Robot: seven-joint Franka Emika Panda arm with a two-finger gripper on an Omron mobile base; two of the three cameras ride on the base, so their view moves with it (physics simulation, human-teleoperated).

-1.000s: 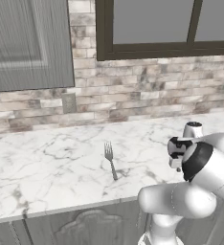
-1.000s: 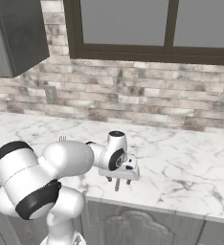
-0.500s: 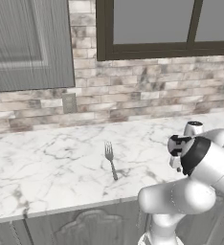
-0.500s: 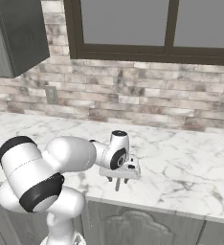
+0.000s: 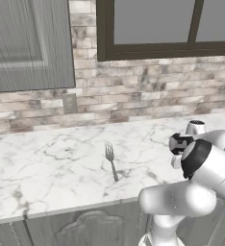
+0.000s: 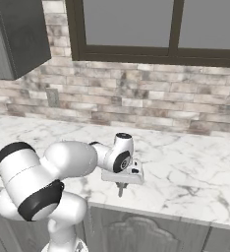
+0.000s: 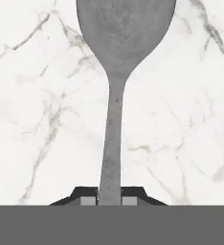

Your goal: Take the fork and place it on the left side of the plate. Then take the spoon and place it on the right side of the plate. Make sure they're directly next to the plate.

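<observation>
The spoon [image 7: 115,119] lies on the white marble counter, its oval bowl at the top of the hand view and its thin handle running down between my finger tips. My gripper [image 7: 109,199] is shut on the end of that handle. In the right base view the gripper [image 6: 120,186] is low on the counter near the front edge, pointing down. The fork [image 5: 111,161] lies flat on the counter to the left of my arm, tines toward the wall, handle toward the front edge. The plate is out of view.
The marble counter [image 5: 47,163] runs to a brick back wall with an outlet [image 5: 69,103]. A dark-framed window [image 5: 153,26] is above, and a grey wall cabinet [image 5: 23,43] hangs at the left. The counter's front edge [image 6: 151,212] is just below the gripper.
The jaws have closed from wide open onto the spoon's handle. The hand has risen slightly over the counter. The fork has not moved.
</observation>
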